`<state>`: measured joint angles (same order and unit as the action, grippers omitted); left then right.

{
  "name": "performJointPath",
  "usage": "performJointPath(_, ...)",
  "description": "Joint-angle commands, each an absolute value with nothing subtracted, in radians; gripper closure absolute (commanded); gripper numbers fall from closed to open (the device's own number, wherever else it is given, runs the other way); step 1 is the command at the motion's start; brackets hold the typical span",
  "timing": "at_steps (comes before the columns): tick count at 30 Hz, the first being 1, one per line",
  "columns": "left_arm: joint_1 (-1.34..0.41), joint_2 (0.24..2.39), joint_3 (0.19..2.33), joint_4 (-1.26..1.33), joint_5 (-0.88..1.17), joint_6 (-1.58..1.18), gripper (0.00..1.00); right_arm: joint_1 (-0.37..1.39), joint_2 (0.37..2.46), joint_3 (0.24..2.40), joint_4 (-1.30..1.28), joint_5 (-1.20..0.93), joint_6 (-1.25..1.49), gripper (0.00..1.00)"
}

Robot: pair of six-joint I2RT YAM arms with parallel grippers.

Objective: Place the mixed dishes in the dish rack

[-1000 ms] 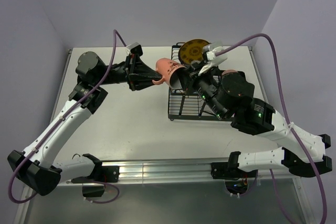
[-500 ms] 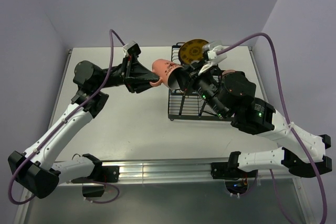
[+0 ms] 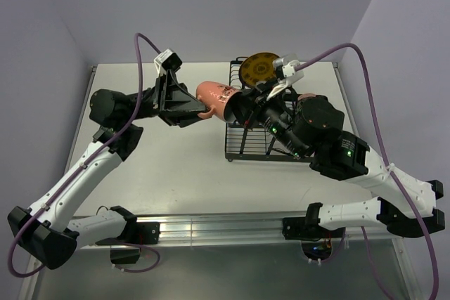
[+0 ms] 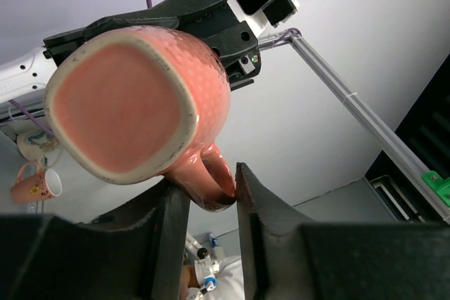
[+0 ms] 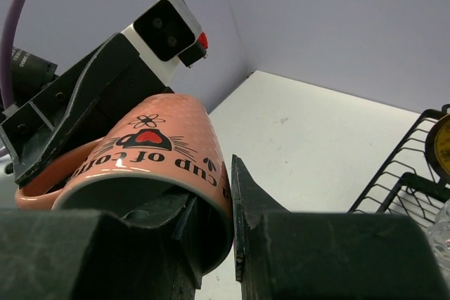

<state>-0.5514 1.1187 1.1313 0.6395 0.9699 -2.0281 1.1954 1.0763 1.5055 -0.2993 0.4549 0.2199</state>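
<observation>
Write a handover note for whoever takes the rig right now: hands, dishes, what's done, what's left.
Right hand shut on the rim of the pink mug, one finger inside.
Left hand: fingers either side of the mug's handle; gripping or loose, cannot tell.
Mug is in the air by the left edge of the dish rack.
Done: yellow plate stands at the rack's far end.
Left: set the mug in the rack; other dishes are hard to make out.

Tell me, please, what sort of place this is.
Likely a robotics lab, not a kitchen: left arm and right arm bolted to a white table, plain lavender walls, one dish rack.
</observation>
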Motion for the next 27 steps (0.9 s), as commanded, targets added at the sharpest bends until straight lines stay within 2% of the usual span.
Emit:
performJointPath(1,-0.554,1.109,1.114,0.652,0.904,-2.298,0.67,1.230,1.094,1.549,-0.281,0.406,0.213,1.00)
performJointPath(4,-0.554,1.086,1.086,0.612,0.890,-2.293,0.74,1.253,1.104,1.562,-0.288,0.455,0.169,1.00)
performJointPath(9,-0.554,1.057,1.051,0.546,0.884,-2.295,0.76,1.276,1.129,1.568,-0.314,0.508,0.112,1.00)
performJointPath(11,-0.554,1.048,1.040,0.532,0.888,-2.293,0.73,1.279,1.126,1.559,-0.313,0.523,0.091,1.00)
performJointPath(13,-0.552,1.042,1.032,0.506,0.894,-2.292,0.63,1.281,1.123,1.554,-0.319,0.532,0.072,1.00)
performJointPath(19,-0.545,1.046,1.031,0.488,0.897,-2.295,0.57,1.290,1.111,1.540,-0.328,0.551,0.032,1.00)
performJointPath(22,-0.545,1.060,1.051,0.483,0.902,-2.287,0.66,1.292,1.097,1.517,-0.311,0.569,0.026,1.00)
performJointPath(23,-0.545,1.065,1.054,0.486,0.905,-2.290,0.75,1.290,1.095,1.513,-0.308,0.569,0.023,1.00)
performJointPath(25,-0.545,1.072,1.060,0.502,0.910,-2.296,0.85,1.290,1.094,1.506,-0.307,0.568,0.017,1.00)
performJointPath(26,-0.543,1.075,1.063,0.500,0.910,-2.296,0.98,1.290,1.094,1.505,-0.307,0.568,0.015,1.00)
performJointPath(27,-0.543,1.080,1.065,0.503,0.910,-2.296,1.00,1.292,1.092,1.500,-0.307,0.566,0.014,1.00)
